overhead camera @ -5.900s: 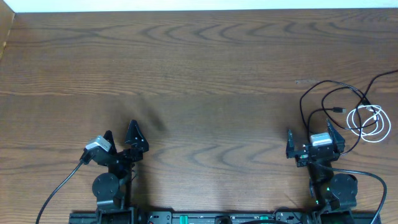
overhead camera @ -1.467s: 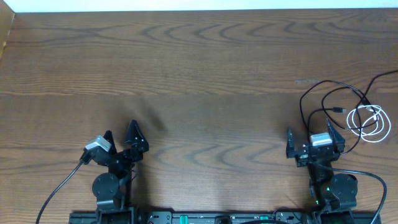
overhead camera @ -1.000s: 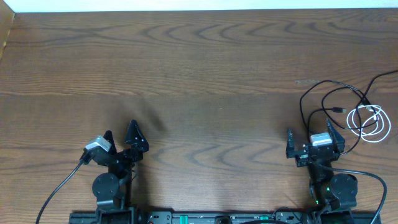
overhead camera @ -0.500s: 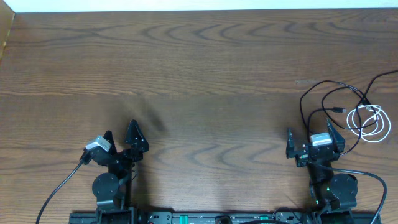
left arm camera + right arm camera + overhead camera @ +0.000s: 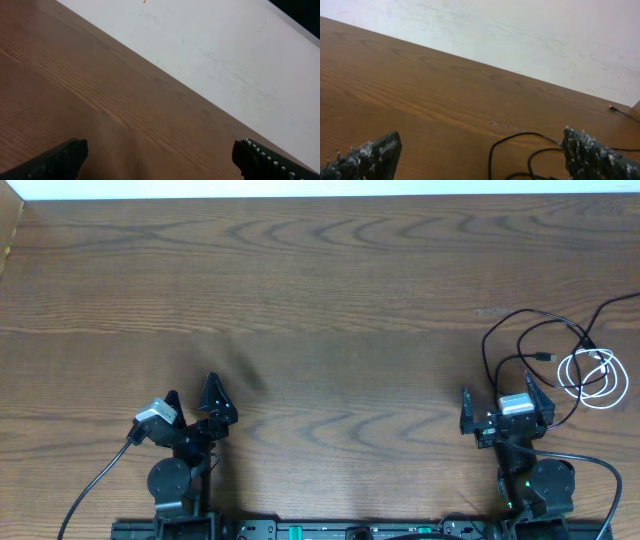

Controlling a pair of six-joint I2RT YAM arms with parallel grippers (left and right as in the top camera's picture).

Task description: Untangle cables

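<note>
Nothing has moved: we see the left end effector and right end effector wide open, empty; thin black cables and a coiled white cable lie tangled on the brown wooden worktop.

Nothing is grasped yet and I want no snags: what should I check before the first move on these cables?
1. The left gripper open, empty: ok.
2. The right gripper open, empty: ok.
3. The black cables within reach: ok, they lie beside the right gripper.
4. The white cable free of the black cables: not ok, they overlap.
5. Which strand lies on top at the overlap: cannot tell.
</note>
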